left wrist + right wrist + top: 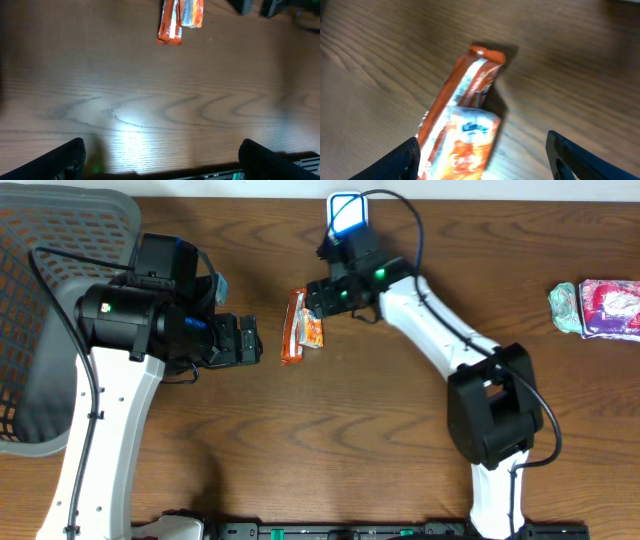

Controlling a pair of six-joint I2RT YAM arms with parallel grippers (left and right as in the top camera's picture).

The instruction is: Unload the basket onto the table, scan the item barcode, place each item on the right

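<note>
right jaws hang spread just over the orange packet (470,85). one finger (395,162) is close against its long edge and the other stands clear on the opposite side, so nothing is gripped. left jaws are released wide over bare desk (150,110), holding nothing, with the packet just beyond them.

the packet lies flat near the middle of the desk, between the two arms. a small pack (470,145) overlaps it at the end nearest my right wrist camera. which of the two is the one to scan i cannot tell, and no barcode shows on either upper face.

my read is that both are light film wrappers: crinkly, slippery, soft enough to buckle, and the long one may crush if i squeeze hard. i would take the long packet across its narrow width near the middle, pinching gently and leaving the flat faces free to turn toward a reader. the overlap means the pair may drag together.

further out, a grey mesh basket (40,240) sits at the left edge, partly hidden by my left arm. in the part that shows i see nothing inside. at the far edge is a white and blue device (347,215), likely the scanner. far right lie a teal pack (565,305) and a pink pack (612,305), touching, in no container.
</note>
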